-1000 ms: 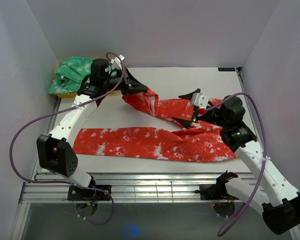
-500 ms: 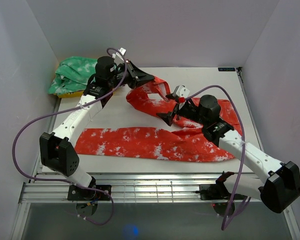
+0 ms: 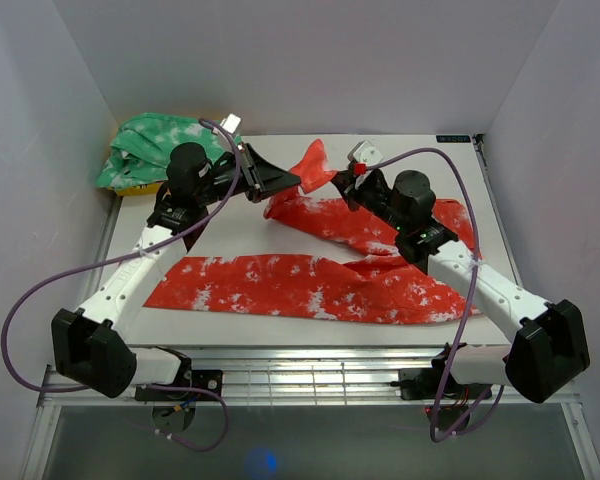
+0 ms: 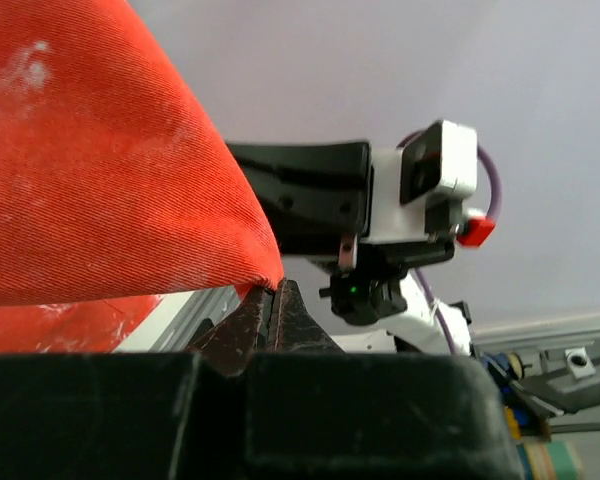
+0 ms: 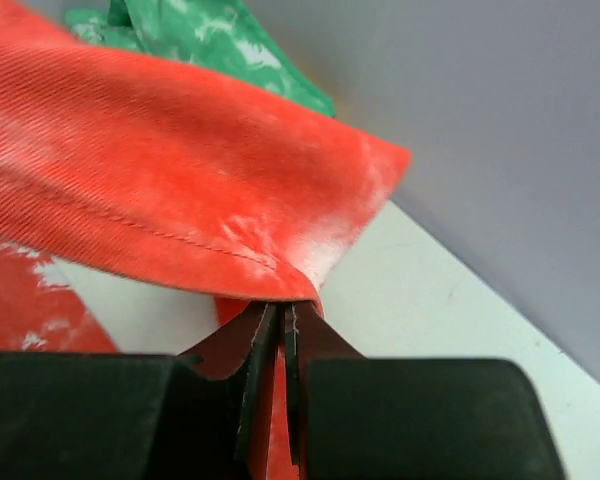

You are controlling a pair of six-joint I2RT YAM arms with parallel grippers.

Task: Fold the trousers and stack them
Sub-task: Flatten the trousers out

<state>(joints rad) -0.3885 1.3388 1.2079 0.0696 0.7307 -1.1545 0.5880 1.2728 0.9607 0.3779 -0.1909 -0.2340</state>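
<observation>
The red-orange trousers (image 3: 310,285) with white splotches lie across the table, one leg flat along the front, the other lifted toward the back. My left gripper (image 3: 292,182) is shut on the lifted leg's end, the cloth edge (image 4: 130,200) pinched at its fingertips (image 4: 270,300). My right gripper (image 3: 336,180) is shut on the same cloth a little to the right; a hemmed corner (image 5: 230,200) rises out of its closed jaws, and the cloth peaks between the two grippers (image 3: 310,160).
A green white-mottled garment (image 3: 145,145) lies on a yellow cloth (image 3: 140,187) at the back left corner, also in the right wrist view (image 5: 210,35). White walls close in on three sides. The table's rail (image 3: 300,365) runs along the near edge.
My right arm swung left and back from the trousers' right side, and its open gripper closed on the lifted leg beside the left gripper. The left gripper raised its cloth end slightly rightward.
</observation>
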